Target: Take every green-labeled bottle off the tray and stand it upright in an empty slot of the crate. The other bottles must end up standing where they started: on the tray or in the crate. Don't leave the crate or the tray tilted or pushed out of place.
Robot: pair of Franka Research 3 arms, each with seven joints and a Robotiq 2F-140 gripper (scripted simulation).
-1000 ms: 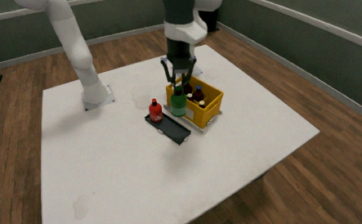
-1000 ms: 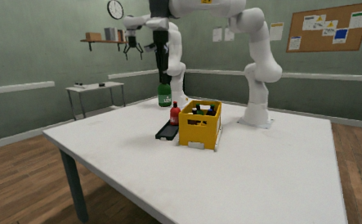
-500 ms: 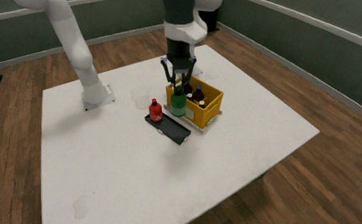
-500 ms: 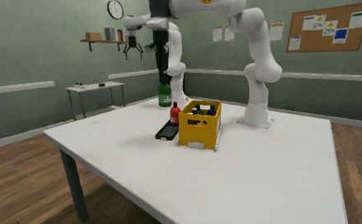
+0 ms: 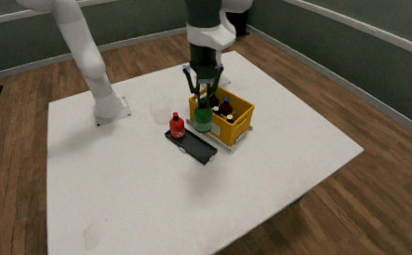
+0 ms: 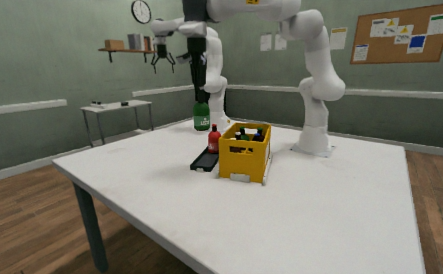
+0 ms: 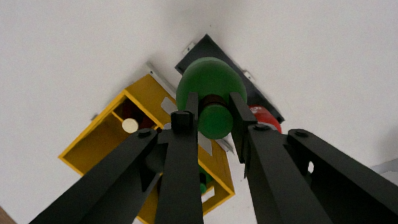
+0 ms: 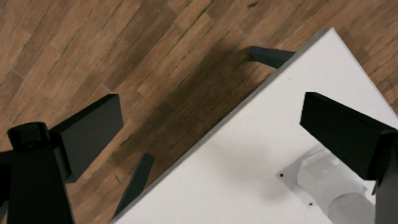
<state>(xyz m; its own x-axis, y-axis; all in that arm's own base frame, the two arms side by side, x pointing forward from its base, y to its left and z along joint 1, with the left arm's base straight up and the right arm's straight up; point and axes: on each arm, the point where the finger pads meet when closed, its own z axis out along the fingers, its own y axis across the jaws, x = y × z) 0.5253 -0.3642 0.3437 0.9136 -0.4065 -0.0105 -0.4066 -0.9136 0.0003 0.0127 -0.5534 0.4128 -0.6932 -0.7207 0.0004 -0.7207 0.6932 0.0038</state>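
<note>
exterior view: green btl up in l gripper, crate next

l gripper (image 5: pixel 204 93) (image 6: pixel 201 98) (image 7: pixel 214 114) is clamped on the neck of the green bottle (image 5: pixel 203 119) (image 6: pixel 201 116) (image 7: pixel 211 80), which hangs upright, clear of the table. in the l wrist view it sits over the black tray (image 5: pixel 197 148) (image 6: pixel 204 161) (image 7: pixel 206 49), near the crate's side. red bottle (image 5: pixel 177 127) (image 6: pixel 214 141) (image 7: pixel 266 118) stands at one end of the tray; no other btl on it. yellow crate (image 5: pixel 220 134) (image 6: pixel 243 166) (image 7: pixel 140 98) is just beside the tray, level, w/ several btls inside, incl. a white-capped one (image 7: pixel 130 125). r gripper (image 6: pixel 163 59) (image 8: pixel 212 134) is spread wide w/ nothing in it, off to the side, well apart from the work.

risks, my guess: too low a carry = btl base clips the crate wall, tips or shoves the crate. poor line-up w/ the slot = base lands on a divider or a neighbor's cap. neck-only grip = btl may swing or twist if bumped. fingers opening too wide in the crate could knock adjacent necks.

labels: green btl has a green label w/ white lettering, too blurred to read for sure; red btl has small white marks, n/a to read. no brand legible on the crate; its pale side panel looks blank from here.
</note>
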